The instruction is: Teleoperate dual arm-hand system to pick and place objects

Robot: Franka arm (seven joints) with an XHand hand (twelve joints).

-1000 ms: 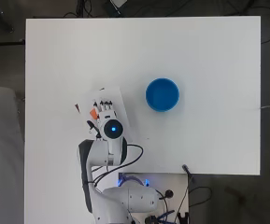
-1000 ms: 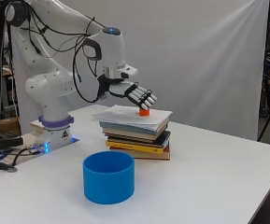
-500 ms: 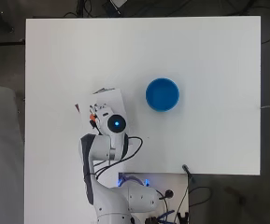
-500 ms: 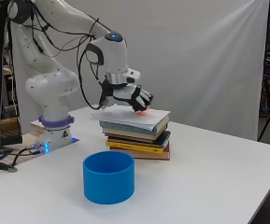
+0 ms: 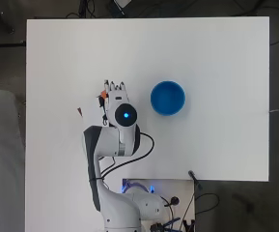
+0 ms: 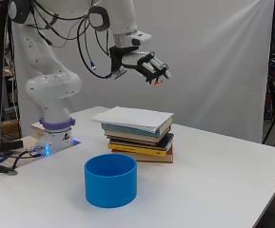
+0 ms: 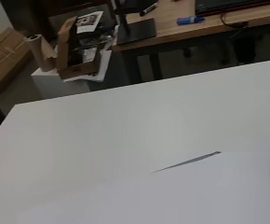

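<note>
Above the book stack, a small orange object is held in the raised hand.

On the white table [image 5: 216, 63] a stack of books [image 6: 138, 135] is seen in the side view, topped by a white-covered book, while in the overhead view it is almost wholly hidden beneath the arm. At about three o'clock from the hand in the overhead view, a blue cylindrical bowl [image 5: 168, 98] is set apart from the books; in the side view it is placed nearer the camera than the stack. The hand [image 6: 144, 64] is held well clear above the top book, its fingers curled around the small orange object [image 6: 158, 81], of which only a sliver is shown at the fingertips. The white top of the stack, bare tabletop and the room beyond are shown in the wrist view.
</note>
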